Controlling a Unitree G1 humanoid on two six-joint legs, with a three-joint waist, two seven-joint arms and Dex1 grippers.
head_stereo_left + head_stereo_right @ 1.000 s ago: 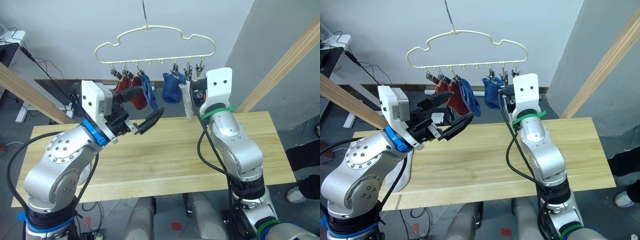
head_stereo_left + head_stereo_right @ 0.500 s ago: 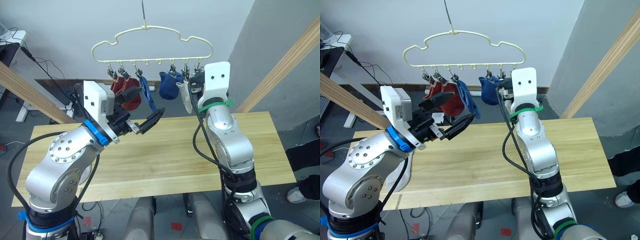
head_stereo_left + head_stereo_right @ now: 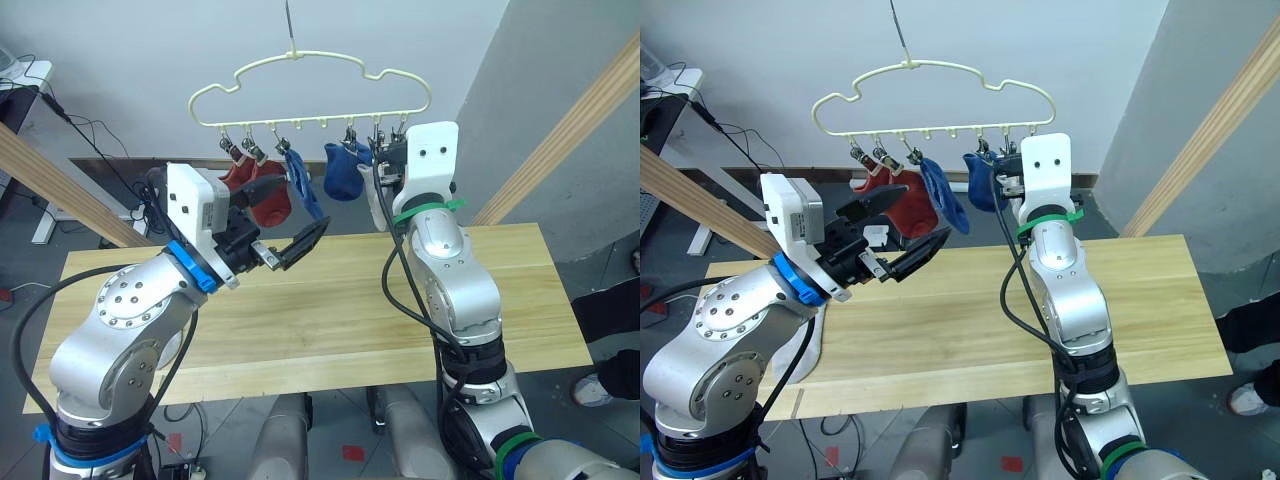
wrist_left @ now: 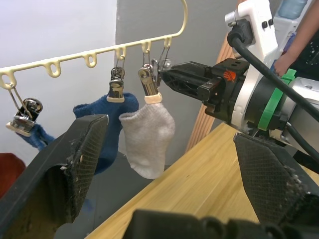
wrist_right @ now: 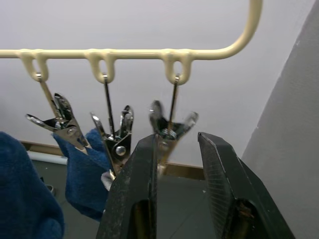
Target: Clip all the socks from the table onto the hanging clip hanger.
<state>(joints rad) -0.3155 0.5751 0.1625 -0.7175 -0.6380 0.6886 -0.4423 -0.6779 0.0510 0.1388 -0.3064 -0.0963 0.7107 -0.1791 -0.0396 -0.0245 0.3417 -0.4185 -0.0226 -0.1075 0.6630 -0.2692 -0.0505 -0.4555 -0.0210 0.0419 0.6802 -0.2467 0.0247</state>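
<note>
The cream clip hanger (image 3: pixel 310 75) hangs above the table's (image 3: pixel 330 320) far edge. Clipped along its bar are two rust red socks (image 3: pixel 255 190), two blue socks (image 3: pixel 340 172) and one light grey sock (image 4: pixel 147 137). My right gripper (image 5: pixel 177 142) is raised to the bar's right end, open by a narrow gap, with the last empty clip (image 5: pixel 169 124) at its fingertips. My left gripper (image 3: pixel 923 212) is wide open and empty, held in front of the red socks. Another light grey sock (image 3: pixel 805 340) lies at the table's left edge, mostly hidden under my left arm.
Slanted wooden frame poles (image 3: pixel 570 130) rise on both sides of the table. A person's shoe (image 3: pixel 600 385) and dark trouser leg show at the far right. Cables and a desk (image 3: pixel 30 90) stand at the back left.
The hanger swung left and then back to the right. My right gripper edged over to the last clip. The left gripper barely moved.
</note>
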